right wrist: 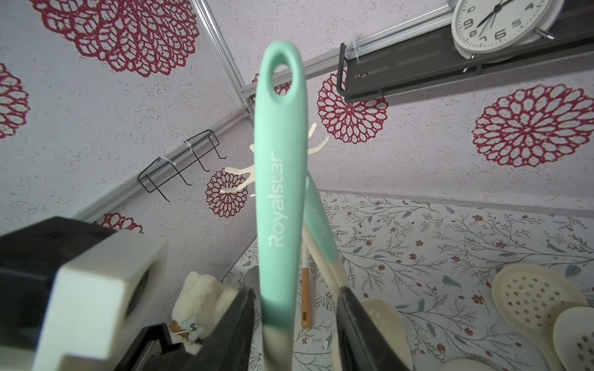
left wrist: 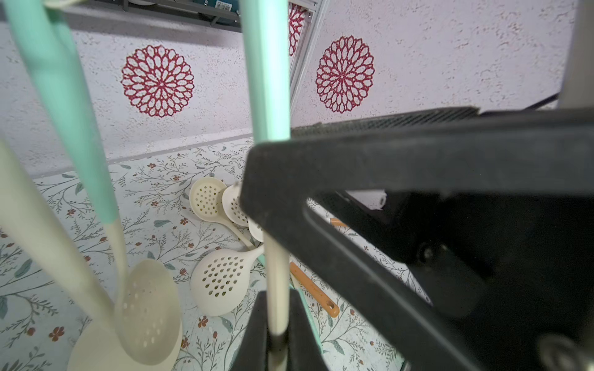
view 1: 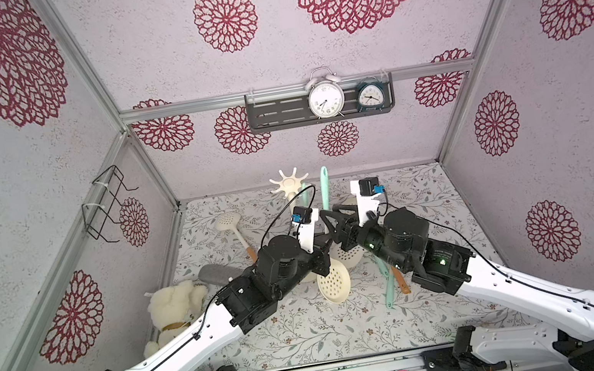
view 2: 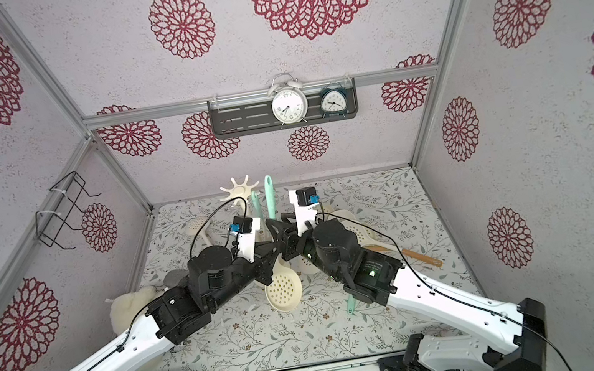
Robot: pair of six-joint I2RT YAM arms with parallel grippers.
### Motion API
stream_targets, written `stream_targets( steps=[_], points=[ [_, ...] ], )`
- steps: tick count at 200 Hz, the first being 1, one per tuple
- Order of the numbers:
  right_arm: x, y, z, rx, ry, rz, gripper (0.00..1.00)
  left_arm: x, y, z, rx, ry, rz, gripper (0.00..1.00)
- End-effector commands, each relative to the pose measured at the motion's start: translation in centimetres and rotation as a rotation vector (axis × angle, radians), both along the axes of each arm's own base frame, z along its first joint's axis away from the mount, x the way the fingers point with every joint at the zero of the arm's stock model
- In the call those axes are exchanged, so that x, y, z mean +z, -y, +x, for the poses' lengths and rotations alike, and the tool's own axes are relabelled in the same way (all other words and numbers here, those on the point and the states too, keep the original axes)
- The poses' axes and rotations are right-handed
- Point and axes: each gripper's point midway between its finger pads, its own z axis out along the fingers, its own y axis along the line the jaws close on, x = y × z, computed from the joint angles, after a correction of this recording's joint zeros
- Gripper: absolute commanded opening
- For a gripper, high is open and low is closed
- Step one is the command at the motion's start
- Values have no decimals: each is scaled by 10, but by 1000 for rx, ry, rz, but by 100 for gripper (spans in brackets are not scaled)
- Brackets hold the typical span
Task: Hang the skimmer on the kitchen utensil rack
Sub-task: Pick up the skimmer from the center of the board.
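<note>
So you have the skimmer standing upright between the two arms, just below the middle of the frame in both top views, with its mint handle pointing up and its bowl end down. That posture makes sense. The hanging hole at the handle's tip is uppermost, where it can be lowered over an upturned hook.

The rack stands just left of the handle in a top view. Its star-shaped crown is about level with the handle's tip, near it but apart, and no part of this skimmer touches a hook yet. Another skimmer already hangs from the crown beside the pole, so you will want a free hook. Several spare skimmers lie on the table right of centre, out of the way.

Your left gripper is clamped tight on the cream shaft low down and carries the whole weight. I take that low hold as the reason the second arm is here: the tip is hard to steer from so far below.

Your right gripper stands part open around the mint handle, higher up. One finger is close against the handle, and a clear gap shows at the other finger. I judge it is not gripping yet, so don't let go on the left.
</note>
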Motion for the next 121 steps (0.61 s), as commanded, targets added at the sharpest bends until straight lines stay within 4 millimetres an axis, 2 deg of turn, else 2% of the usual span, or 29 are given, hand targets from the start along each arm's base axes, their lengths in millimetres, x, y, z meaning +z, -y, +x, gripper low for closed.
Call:
stream_targets(
  steps=[1,35,74,84,95,102,109,121],
  points=[
    [16,-9,-2,32,32,50,39,18,-1,-4,-2,33,-64,0],
    [9,-22,-1,66,17,30,36,19,-3,-6,-5,38,-66,0],
    [9,-19,1,51,16,19,3,17,-8,-7,11,36,-69,0],
    [9,-14,1,34,21,11,0,16,-12,-7,20,29,-69,18],
    [11,-6,1,11,26,4,0,19,-16,-12,12,26,-78,46],
    [12,0,2,-10,26,-1,0,22,-20,-15,4,29,-87,60],
    [11,7,3,-30,22,-10,0,23,-25,-20,2,31,-95,69],
    [8,19,5,-57,7,-21,0,26,-38,-24,21,38,-96,75]
  ],
)
